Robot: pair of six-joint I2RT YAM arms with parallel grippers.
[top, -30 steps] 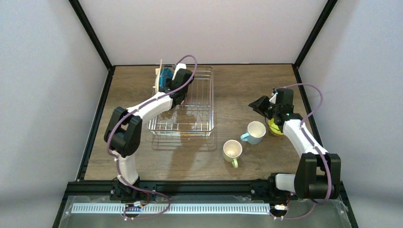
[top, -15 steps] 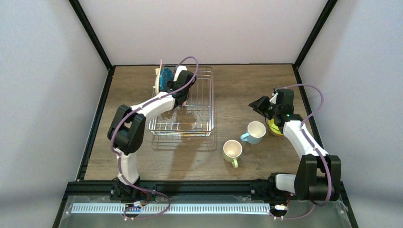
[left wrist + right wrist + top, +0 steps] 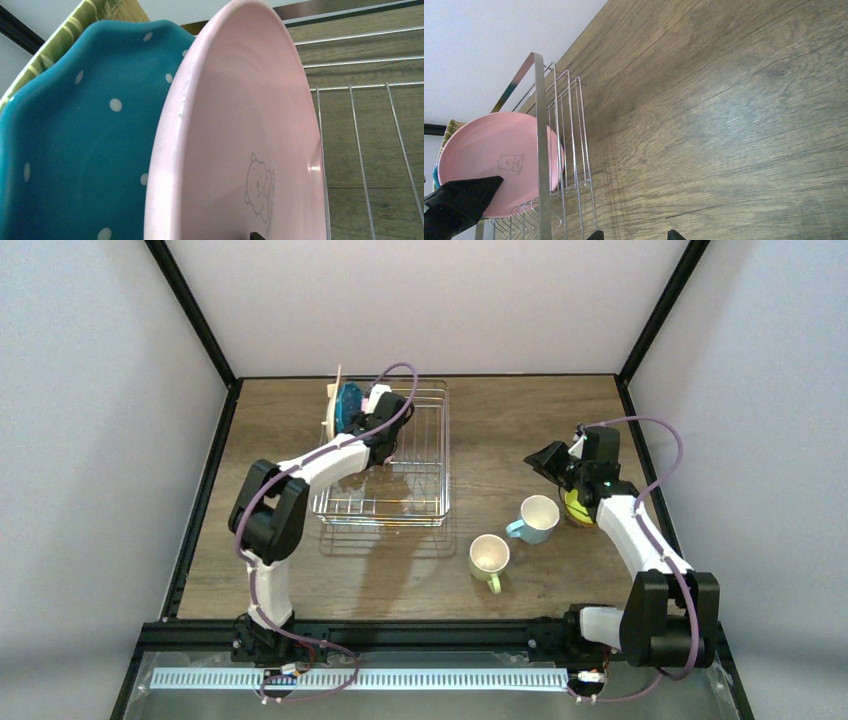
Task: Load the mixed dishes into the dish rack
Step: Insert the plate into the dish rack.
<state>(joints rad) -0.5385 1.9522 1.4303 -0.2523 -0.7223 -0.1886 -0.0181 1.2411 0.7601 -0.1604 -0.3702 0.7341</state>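
Pink round plate (image 3: 240,150) stands on edge against my left claw (image 3: 365,412), just beside the teal dotted plate (image 3: 85,140) in the silver wire dish rack (image 3: 444,460). Whether my claw pinches it, I cannot tell. I'd seat its rim between wires before letting go.

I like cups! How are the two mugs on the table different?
The light-blue mug has its handle pointing left; the pale yellow-green mug's points toward the near edge. The light-blue mug stands farther back. Both stand upright on the table, outside the dish rack.
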